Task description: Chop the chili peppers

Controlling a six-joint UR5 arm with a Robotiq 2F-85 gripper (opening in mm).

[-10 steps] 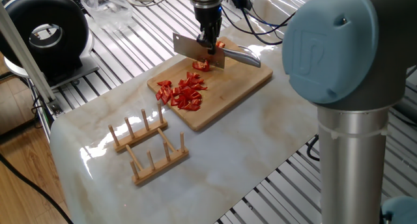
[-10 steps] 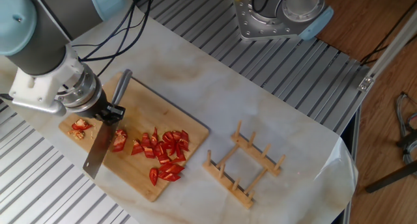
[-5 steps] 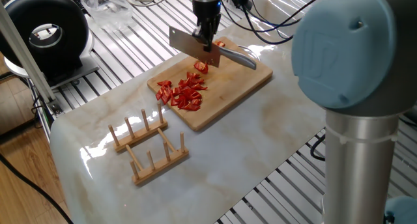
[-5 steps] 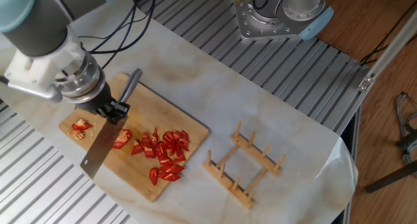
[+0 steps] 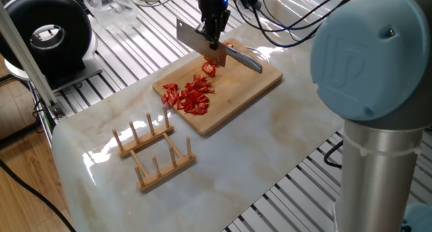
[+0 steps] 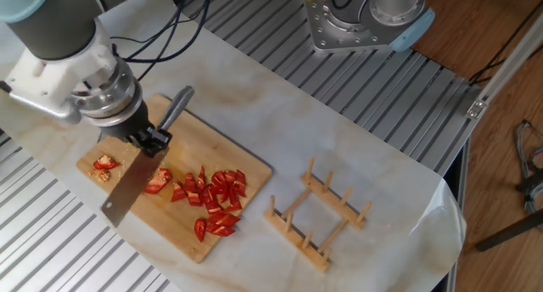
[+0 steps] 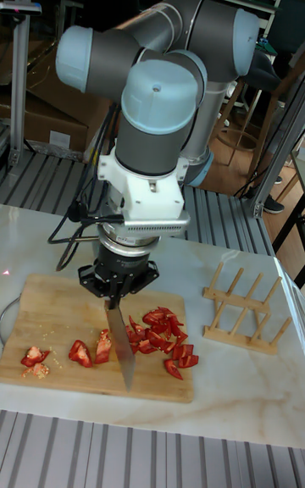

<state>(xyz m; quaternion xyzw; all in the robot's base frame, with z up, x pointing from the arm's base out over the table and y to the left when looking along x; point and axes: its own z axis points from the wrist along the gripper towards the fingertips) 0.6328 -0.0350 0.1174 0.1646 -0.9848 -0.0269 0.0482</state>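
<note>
The chili peppers lie as many small red bits [image 5: 192, 95] [image 6: 216, 199] [image 7: 161, 331] on a bamboo cutting board [image 5: 239, 87] [image 6: 233, 156] [image 7: 51, 310]. One larger piece [image 5: 209, 69] [image 6: 157, 182] sits just under the knife. A few bits [image 6: 104, 166] [image 7: 34, 358] rest at the board's far end. My gripper [image 5: 214, 40] [image 6: 146, 139] [image 7: 119, 285] is shut on a cleaver-like knife [image 5: 196, 42] [image 6: 127, 188] [image 7: 121, 344]. Its blade hangs raised above the board and its handle [image 6: 176, 108] sticks out behind.
A wooden dish rack [image 5: 152, 151] [image 6: 318, 216] [image 7: 241, 306] stands on the marble top beside the board. A black round device [image 5: 47, 33] sits at the back left. The arm's blue elbow [image 5: 378, 56] fills the right foreground, and its base [image 6: 365, 16] is bolted nearby.
The gripper has lifted the knife off the board and drawn it slightly back from the larger piece. The pepper bits have stayed in place.
</note>
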